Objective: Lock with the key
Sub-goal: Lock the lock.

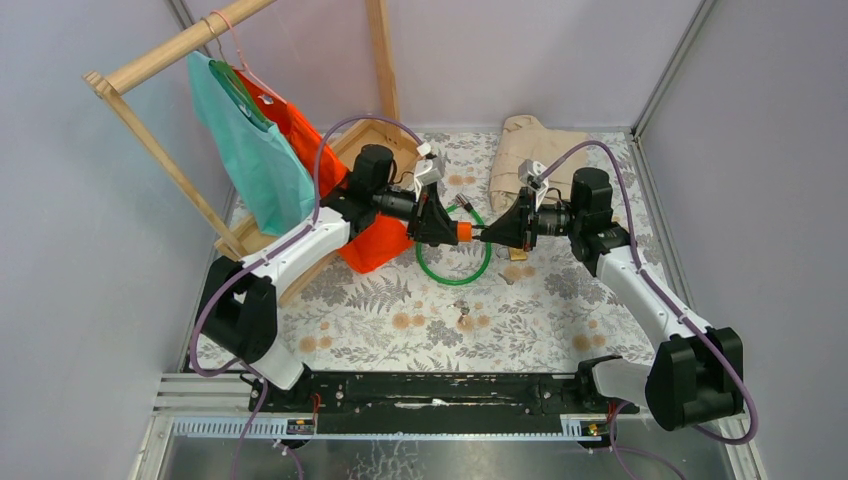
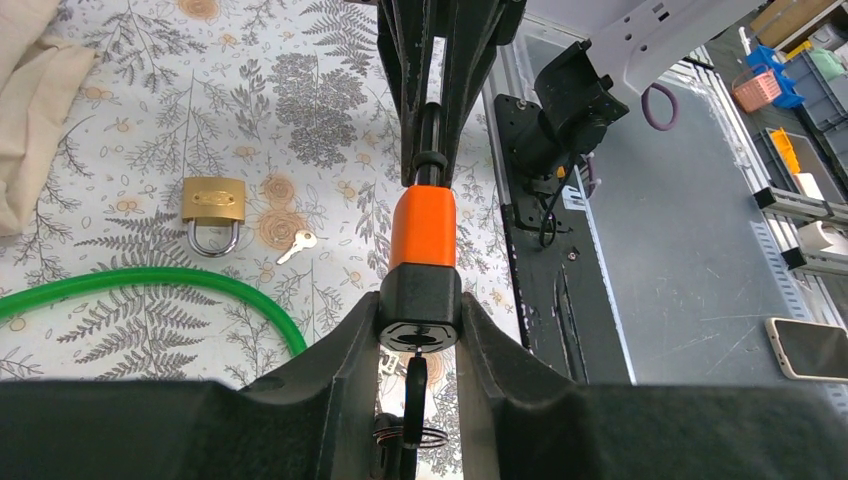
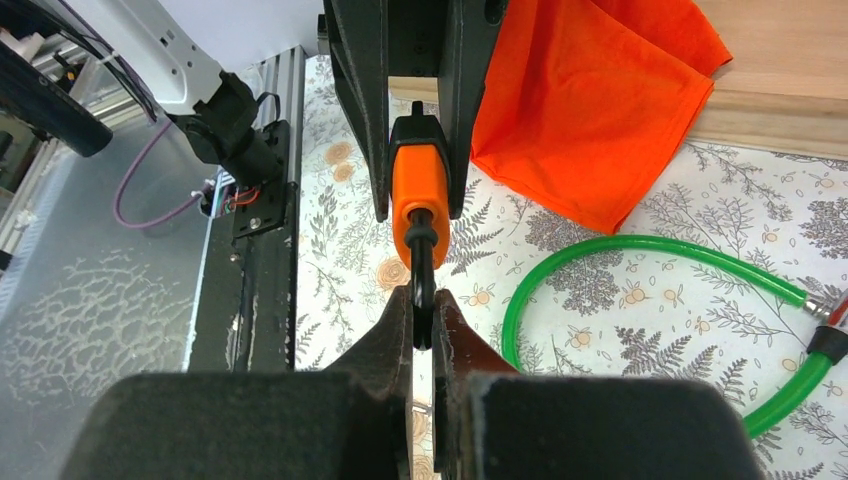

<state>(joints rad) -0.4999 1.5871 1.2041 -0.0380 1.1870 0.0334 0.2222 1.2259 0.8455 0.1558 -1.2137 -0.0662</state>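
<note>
Matt orange plastic lock (image 2: 423, 225), shiny brass padlock (image 2: 213, 199), glossy green hose (image 2: 150, 283)

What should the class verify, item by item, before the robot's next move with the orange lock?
1. Left hand clamped on the lock: ok.
2. Right hand shut on the shackle: ok.
3. Key in the keyhole: ok.
4. Shackle pushed fully home: cannot tell.
5. A hand free to turn the key: not ok, both are holding.
</note>
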